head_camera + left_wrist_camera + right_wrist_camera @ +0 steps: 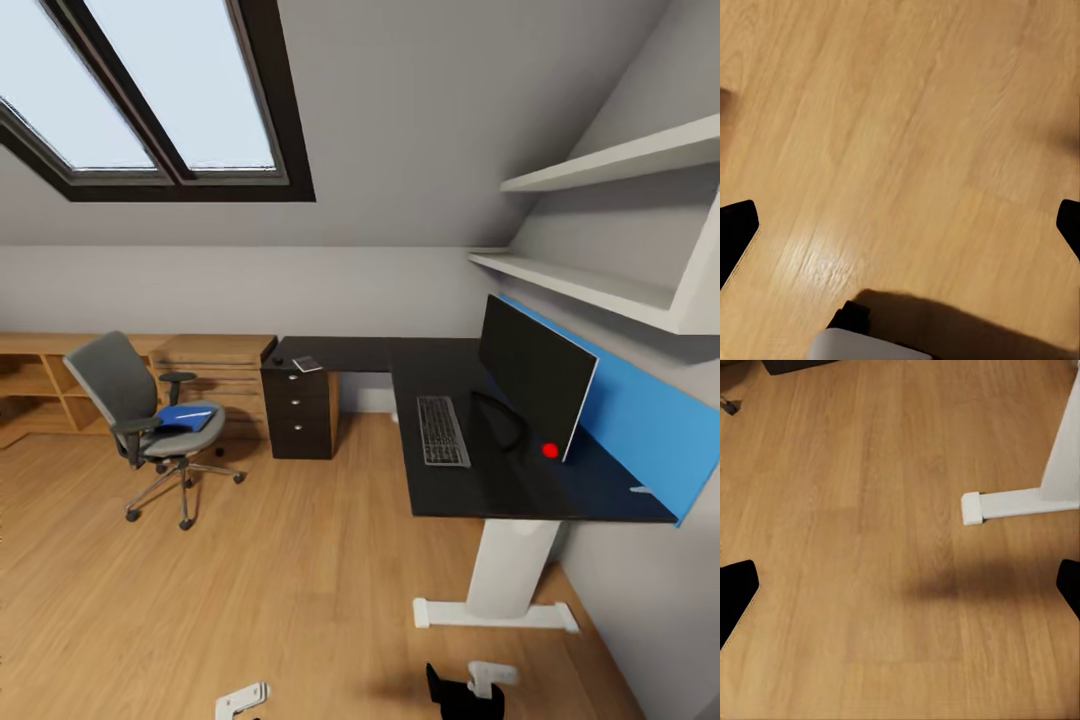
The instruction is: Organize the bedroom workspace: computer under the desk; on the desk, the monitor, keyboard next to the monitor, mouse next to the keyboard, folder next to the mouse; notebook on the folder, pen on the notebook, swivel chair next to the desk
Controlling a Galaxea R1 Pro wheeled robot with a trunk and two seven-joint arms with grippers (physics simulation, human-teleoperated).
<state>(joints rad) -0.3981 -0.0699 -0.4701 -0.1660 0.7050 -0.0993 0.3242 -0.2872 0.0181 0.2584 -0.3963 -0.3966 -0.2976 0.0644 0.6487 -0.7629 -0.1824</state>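
- You are looking across the bedroom at the desk [455, 495], which runs along the right wall and turns left along the back wall.
- The monitor [530, 373] stands upright on the desk near the blue back panel [640, 420], with a red light [550, 450] at its lower corner.
- The keyboard [441, 430] lies flat on the desk just in front of the monitor, close to the desk's inner edge.
- The drawer unit [298, 410] sits under the desk's far left end; a small grey-white notebook [307, 364] lies on the black top above it.
- The chair [150, 425] stands on the wood floor [250, 590] left of the drawer unit, well apart from the part of the desk with the monitor.
- The blue folder [185, 418] lies on the chair seat.
- A low wooden cabinet [60, 385] runs along the back wall behind the chair.
- Two white shelves [600, 290] hang on the right wall above the monitor, and a skylight [140, 90] is set in the sloped ceiling.
- Your left gripper [900, 225] points at bare floor; its fingers [736, 232] are spread wide, with nothing between them.
- Your right gripper [900, 585] also faces the floor, fingers [736, 592] wide apart and empty; the white foot [1012, 504] of the desk leg lies ahead of it.
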